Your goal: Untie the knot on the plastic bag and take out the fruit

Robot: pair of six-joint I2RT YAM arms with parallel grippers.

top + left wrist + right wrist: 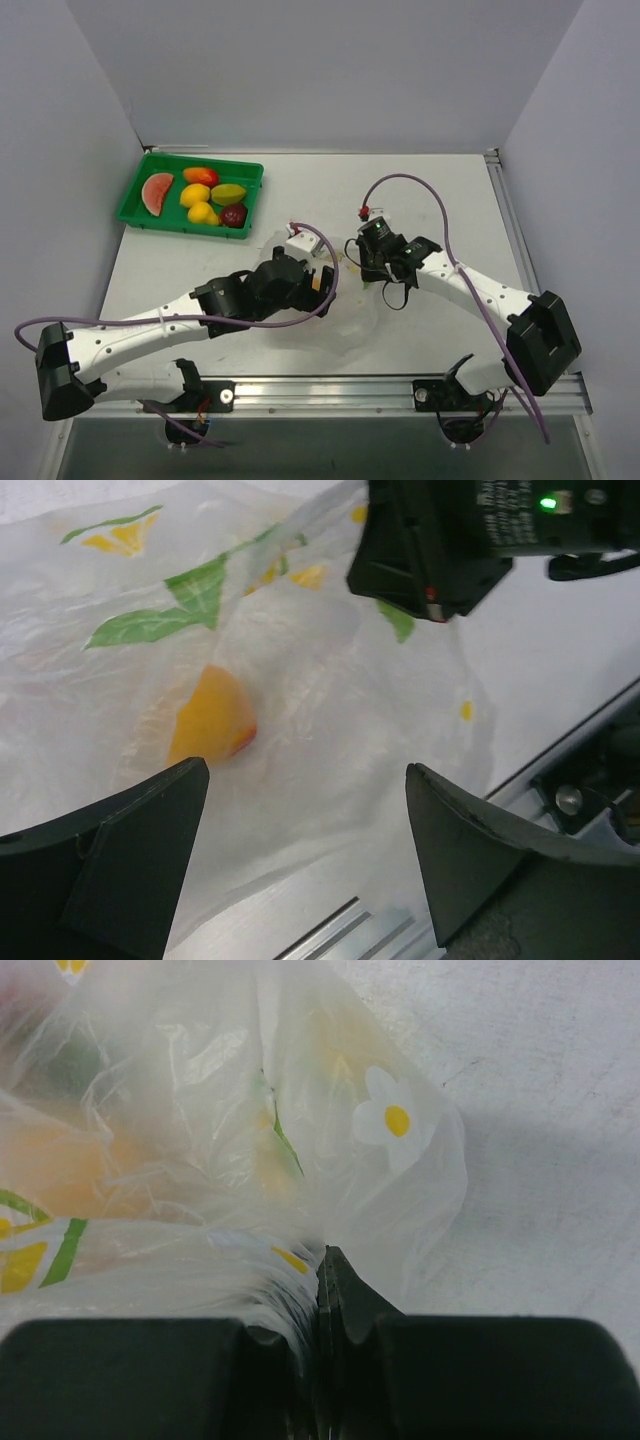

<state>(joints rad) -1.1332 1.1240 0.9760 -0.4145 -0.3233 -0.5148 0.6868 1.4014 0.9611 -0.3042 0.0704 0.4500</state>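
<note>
The clear plastic bag (352, 312) with a flower and leaf print lies between my two grippers; it also shows in the left wrist view (330, 710) and the right wrist view (200, 1110). My right gripper (322, 1258) is shut on a bunched fold of the bag's plastic; it also shows in the top view (363, 268). I cannot make out the knot. My left gripper (305, 780) is open and empty, just above the bag, with an orange-yellow fruit (210, 725) inside the bag ahead of its jaws. More orange shapes show blurred through the plastic (60, 1165).
A green tray (134, 190) at the far left holds a watermelon wedge (157, 192), a lemon (194, 194), a dark red fruit (234, 215) and two mangoes (228, 193). The table's metal front rail (330, 930) shows at the bottom of the left wrist view.
</note>
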